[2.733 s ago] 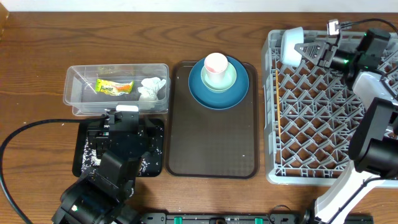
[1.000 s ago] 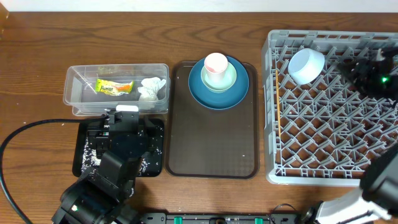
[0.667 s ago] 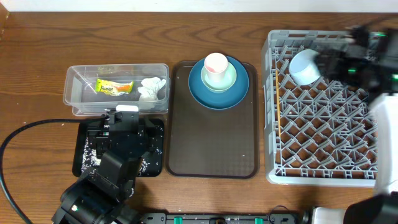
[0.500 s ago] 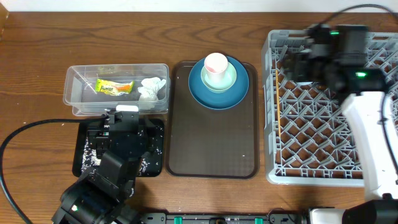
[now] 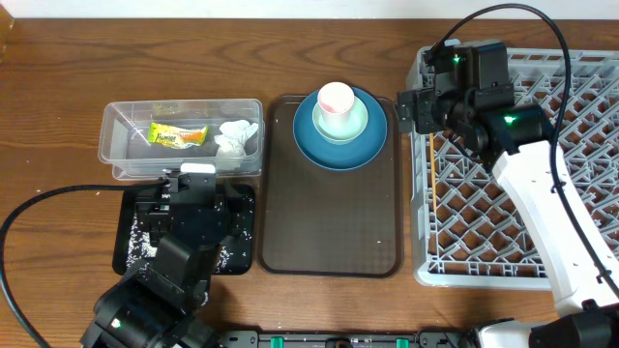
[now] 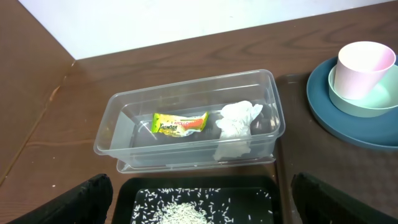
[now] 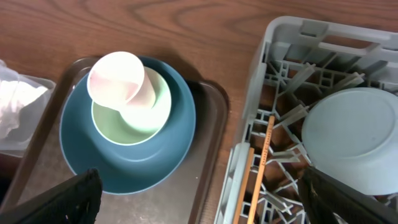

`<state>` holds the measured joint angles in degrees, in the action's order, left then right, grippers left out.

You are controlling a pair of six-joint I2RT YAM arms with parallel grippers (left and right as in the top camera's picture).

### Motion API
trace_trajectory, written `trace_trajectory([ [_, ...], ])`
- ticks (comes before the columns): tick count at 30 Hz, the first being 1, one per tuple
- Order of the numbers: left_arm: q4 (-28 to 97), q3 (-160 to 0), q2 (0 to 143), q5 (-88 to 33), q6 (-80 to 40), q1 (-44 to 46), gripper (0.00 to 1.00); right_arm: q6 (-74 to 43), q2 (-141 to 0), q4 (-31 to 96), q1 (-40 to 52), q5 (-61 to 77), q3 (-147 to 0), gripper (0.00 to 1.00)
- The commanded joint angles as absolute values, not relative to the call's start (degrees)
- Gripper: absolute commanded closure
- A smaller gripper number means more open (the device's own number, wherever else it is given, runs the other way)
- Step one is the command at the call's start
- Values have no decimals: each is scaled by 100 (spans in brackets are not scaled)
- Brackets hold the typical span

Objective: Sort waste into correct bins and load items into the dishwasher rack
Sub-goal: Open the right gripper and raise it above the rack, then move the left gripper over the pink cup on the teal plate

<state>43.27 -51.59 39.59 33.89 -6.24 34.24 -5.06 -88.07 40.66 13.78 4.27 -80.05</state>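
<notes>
Everything is sitting on a dark brown wooden table (image 5: 58, 97), with a plain white wall (image 6: 186, 18) running along its far edge. That's all the room that's showing.

The clear tub (image 6: 109, 124) is holding the wrapper (image 6: 180, 122) and the tissue (image 6: 236, 124). Just in front of it, the black tray (image 5: 123, 208) is carrying the rice (image 6: 180, 213). The brown tray (image 5: 329, 222) is sitting in the middle with the blue plate (image 5: 334, 155) at its far end. The green bowl (image 5: 358, 121) is resting on the plate, and the pink cup (image 5: 336, 101) is standing upright in the bowl.

The rack (image 5: 423, 232) is taking up the right side, its right edge cut off. The chopsticks (image 7: 266, 158) are lying along its left wall. The pale bowl (image 7: 360, 140) is sitting upside down in the far left part.

Hidden stuff: from overhead the right arm is covering that bowl completely, and the left arm is blocking most of the black tray.

The left end effector (image 6: 211, 202) is hanging over the rice, wide apart and empty. The right end effector (image 7: 202, 199) is hovering over the gap between brown tray and rack, released, gripping nothing. Only its dark fingers (image 7: 59, 199) are poking into the wrist view's corners.
</notes>
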Motion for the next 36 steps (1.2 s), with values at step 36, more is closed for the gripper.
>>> trace_trajectory([
  [36,2137,-6392,6678,331,-2213,3430,2,-593,-8829,4075,1428,325,-8018,1],
])
